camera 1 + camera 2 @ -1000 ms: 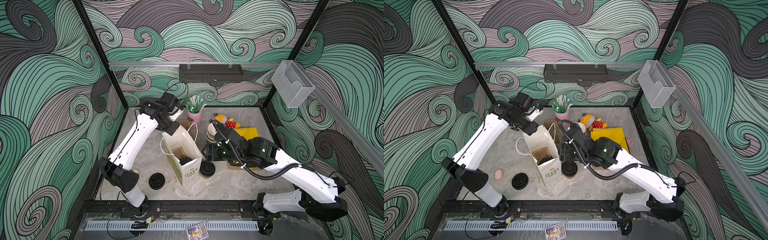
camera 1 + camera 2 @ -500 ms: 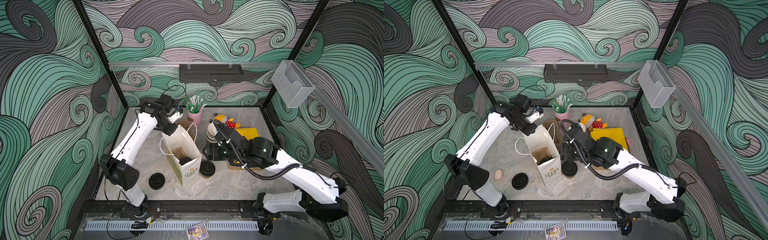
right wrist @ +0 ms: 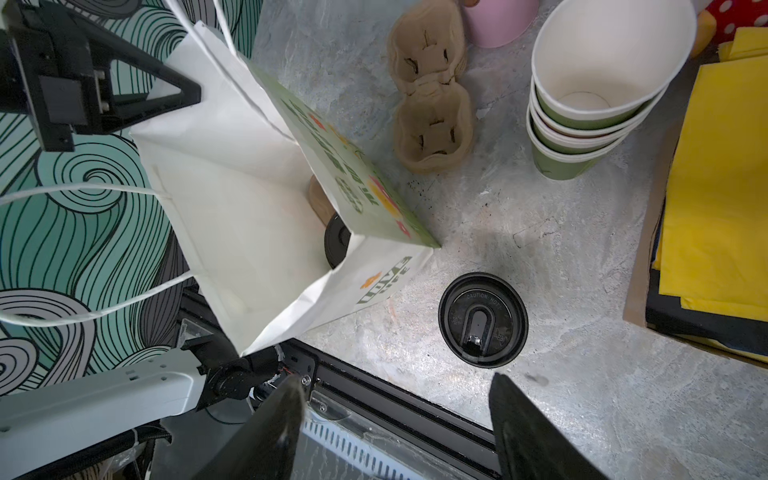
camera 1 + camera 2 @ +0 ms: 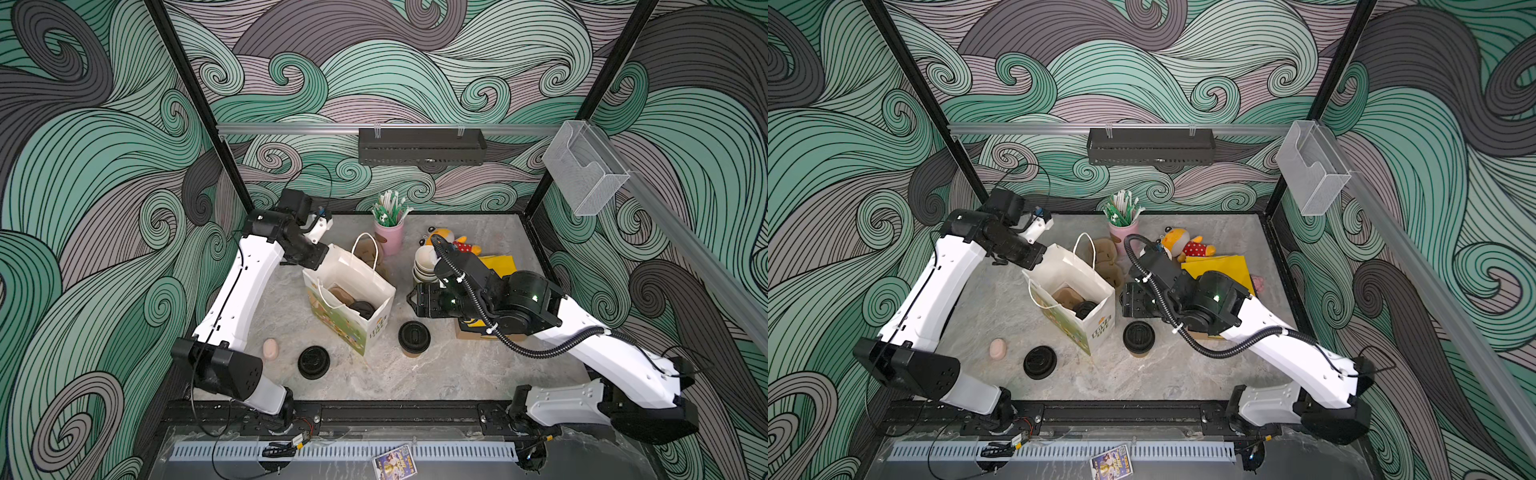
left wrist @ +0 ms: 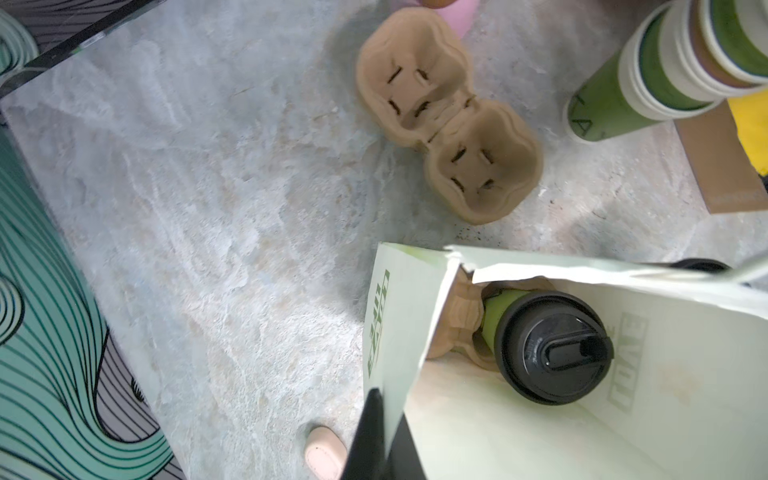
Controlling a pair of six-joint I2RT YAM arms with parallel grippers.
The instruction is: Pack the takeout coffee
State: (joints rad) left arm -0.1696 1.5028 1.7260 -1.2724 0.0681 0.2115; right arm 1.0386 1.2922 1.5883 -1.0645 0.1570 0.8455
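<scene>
Left jaws pinch bag (image 5: pixel 390 324) rim; green cup (image 5: pixel 548 345) inside bag.

Teal swirl-patterned walls (image 4: pixel 374 62) around a grey marbled tabletop (image 4: pixel 415 374)

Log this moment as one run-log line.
left gripper: shut on paper bag rim | right gripper: open near brown cup | green cup: lidded, inside bag

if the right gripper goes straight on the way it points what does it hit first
Most likely the lidded brown cup beside the paper bag: in the right wrist view it sits just ahead of the open right gripper, though depth is unclear.
</scene>
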